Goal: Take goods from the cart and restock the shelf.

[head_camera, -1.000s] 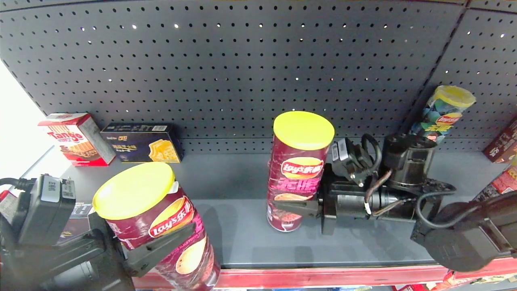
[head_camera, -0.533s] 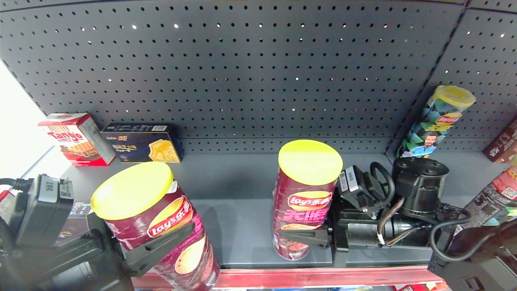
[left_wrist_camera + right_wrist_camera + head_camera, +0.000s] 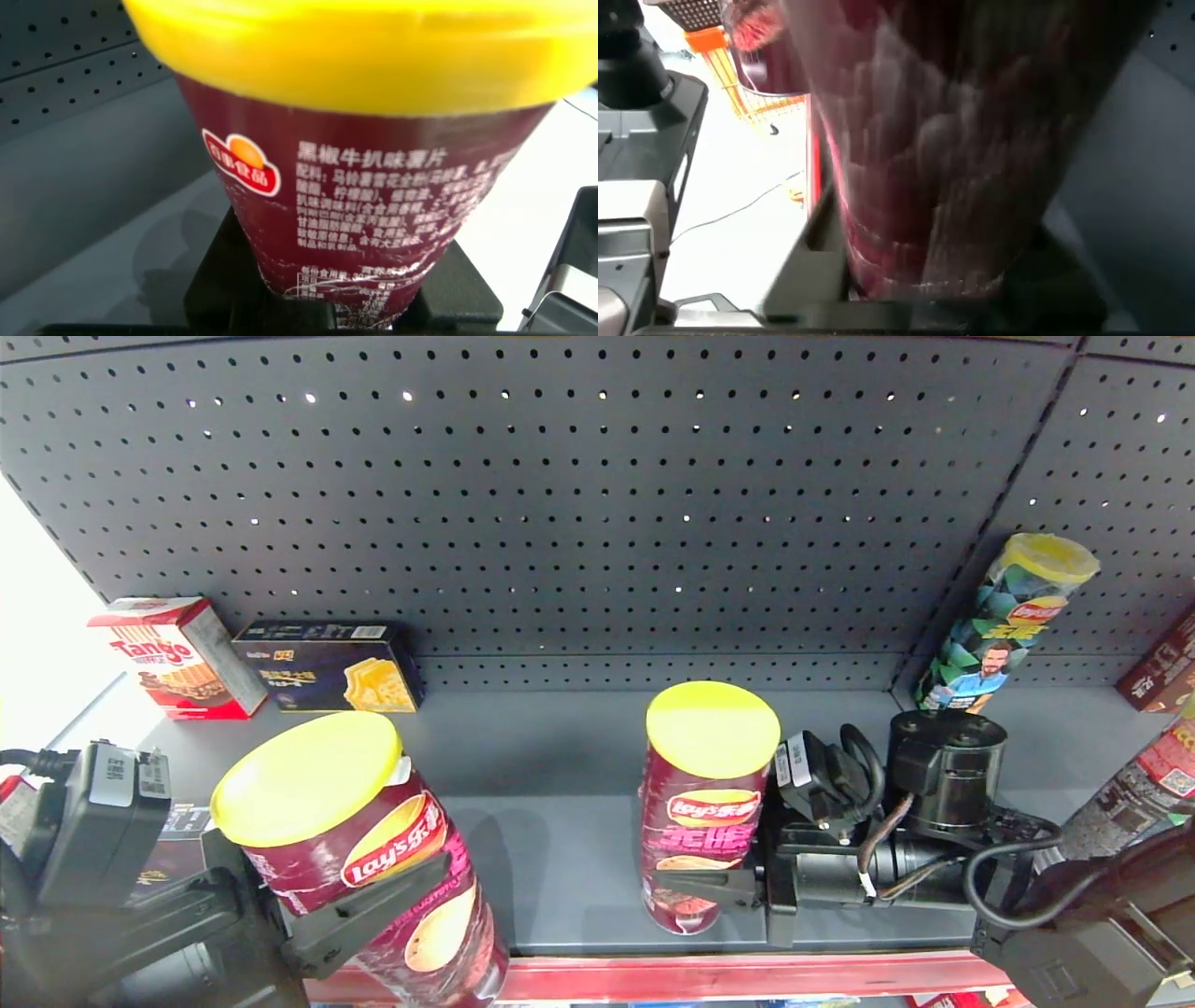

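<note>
The dark grey metal shelf (image 3: 560, 775) with its perforated back panel spans everything ahead of me, and the stretch of board between my two arms lies bare. Biggest in front of me is the maroon cylindrical crisp can with the yellow plastic lid (image 3: 355, 859) in my left claw (image 3: 308, 919). The claw is clenched round the can's middle and holds it tilted, out by the shelf's red front strip (image 3: 747, 975), just as it did a second ago.

The change is on my right. The second maroon yellow-lidded crisp can (image 3: 705, 803), clamped low on its body by my right claw (image 3: 695, 887), has sunk over the last second. It has also drawn in from mid-shelf towards the front edge. It stands upright with its base at or just above the board, and I cannot tell which. I judge this can is nearly placed, with letting go as the next step, and the left can would follow it.

Further back stand a teal patterned crisp can (image 3: 1004, 616) leaning in the right corner, a dark blue biscuit box (image 3: 327, 665) and a red-and-white wafer box (image 3: 173, 653), both at the far left
</note>
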Tool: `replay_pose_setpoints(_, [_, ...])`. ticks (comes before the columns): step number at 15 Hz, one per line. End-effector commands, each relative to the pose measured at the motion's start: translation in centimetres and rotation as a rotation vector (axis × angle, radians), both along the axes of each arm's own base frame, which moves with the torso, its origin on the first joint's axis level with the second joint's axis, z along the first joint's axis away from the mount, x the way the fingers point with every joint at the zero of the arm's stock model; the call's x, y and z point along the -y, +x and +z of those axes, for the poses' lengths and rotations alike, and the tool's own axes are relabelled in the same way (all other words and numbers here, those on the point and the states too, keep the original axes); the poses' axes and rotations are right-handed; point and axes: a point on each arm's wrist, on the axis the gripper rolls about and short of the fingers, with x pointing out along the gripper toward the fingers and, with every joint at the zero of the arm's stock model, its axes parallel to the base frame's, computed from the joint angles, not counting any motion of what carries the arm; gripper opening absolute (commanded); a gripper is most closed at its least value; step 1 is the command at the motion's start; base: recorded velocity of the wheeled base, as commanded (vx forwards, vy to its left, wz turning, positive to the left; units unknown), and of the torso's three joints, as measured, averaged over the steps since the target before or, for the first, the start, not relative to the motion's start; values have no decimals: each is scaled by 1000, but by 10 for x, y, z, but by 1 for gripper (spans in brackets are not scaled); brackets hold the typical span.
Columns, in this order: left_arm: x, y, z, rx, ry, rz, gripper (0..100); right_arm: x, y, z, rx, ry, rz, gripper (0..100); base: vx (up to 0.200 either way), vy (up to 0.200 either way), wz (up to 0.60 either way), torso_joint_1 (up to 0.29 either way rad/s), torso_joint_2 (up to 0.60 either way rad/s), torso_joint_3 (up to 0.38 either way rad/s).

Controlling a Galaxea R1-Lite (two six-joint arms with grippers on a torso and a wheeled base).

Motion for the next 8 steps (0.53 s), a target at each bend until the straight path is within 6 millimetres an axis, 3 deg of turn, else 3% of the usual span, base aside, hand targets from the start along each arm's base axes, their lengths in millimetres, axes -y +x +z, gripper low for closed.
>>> replay_pose_setpoints(1, [0,0,0,1,-1,0,0,-1,1,-4,-9,-10,1,100,0,0,0,0,0,0])
replay_pose_setpoints(6, [0,0,0,1,-1,0,0,2,-3,-2,-4,-10,-12,100,0,0,0,0,0,0])
replay_pose_setpoints(8, [0,0,0,1,-1,-2,0,7,-5,8,22,9,-26,100,0,0,0,0,0,0])
